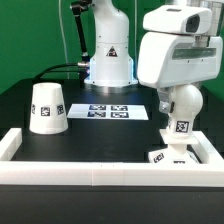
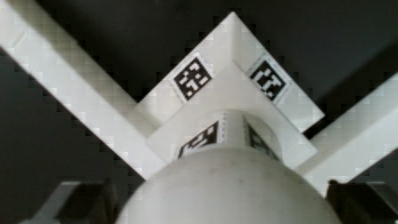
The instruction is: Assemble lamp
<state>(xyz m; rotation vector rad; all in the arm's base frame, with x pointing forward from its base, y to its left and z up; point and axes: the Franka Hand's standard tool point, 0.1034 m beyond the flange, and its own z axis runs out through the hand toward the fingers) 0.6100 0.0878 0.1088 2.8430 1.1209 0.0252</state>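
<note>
Bulb [image 1: 180, 103] stands upright at about four o'clock on the table [image 1: 95, 135] in the exterior view. Its tagged stem points down at the flat square base [image 1: 168, 156], which lies in the corner of the white border rail [image 1: 100, 172]. The arm [image 1: 180, 55] hangs directly above it. From the wrist, the claw [image 2: 214, 205] straddles the round ball, with dark fingers [image 2: 71, 203] on either side. They press on the ball. Beyond the ball the base [image 2: 228, 70] shows its square tags, tucked where two rails meet. The tapered shade [image 1: 47, 108] stands wide end down at nine o'clock, well apart from the rest. The marker board [image 1: 112, 111] lies flat at twelve o'clock, near the arm's foot.
</note>
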